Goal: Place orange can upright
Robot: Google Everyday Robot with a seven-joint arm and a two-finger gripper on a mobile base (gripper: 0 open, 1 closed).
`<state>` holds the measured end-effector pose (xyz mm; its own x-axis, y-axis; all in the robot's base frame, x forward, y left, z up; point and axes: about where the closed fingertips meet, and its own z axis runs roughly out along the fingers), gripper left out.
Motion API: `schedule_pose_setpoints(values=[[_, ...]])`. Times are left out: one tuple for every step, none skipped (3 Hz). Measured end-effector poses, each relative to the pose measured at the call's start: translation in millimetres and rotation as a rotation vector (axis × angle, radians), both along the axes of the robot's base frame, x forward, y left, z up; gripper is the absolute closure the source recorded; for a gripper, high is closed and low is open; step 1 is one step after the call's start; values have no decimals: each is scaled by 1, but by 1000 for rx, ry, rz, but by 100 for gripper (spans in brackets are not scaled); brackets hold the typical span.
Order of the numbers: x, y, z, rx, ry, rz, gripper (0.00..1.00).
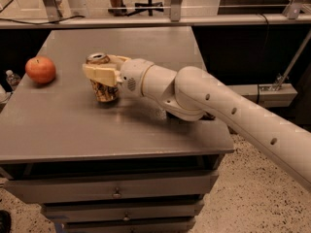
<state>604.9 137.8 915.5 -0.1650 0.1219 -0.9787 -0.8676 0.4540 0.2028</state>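
Orange can (104,91) upright, my gripper (98,73) clamped round it mid-tabletop (121,130); base looks down or nearly so. I judge release and retreat remain.

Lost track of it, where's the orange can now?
In the camera view, the orange can is upright in the gripper, at the table's left half, right of the apple.

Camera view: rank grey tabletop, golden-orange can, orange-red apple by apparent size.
1. grey metal tabletop
2. golden-orange metallic drink can, held in the claw at the table's left-middle, partly hidden
3. round orange-red apple: similar width, shorter
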Motion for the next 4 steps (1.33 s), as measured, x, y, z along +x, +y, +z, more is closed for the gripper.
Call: schedule_pose_setpoints(values=[[-4, -5, -6, -4, 13, 7, 61], [-10, -14, -9, -13, 22, 6, 38], [-15, -22, -11, -19, 26, 3, 14], [-19, -28, -12, -22, 25, 2, 0]])
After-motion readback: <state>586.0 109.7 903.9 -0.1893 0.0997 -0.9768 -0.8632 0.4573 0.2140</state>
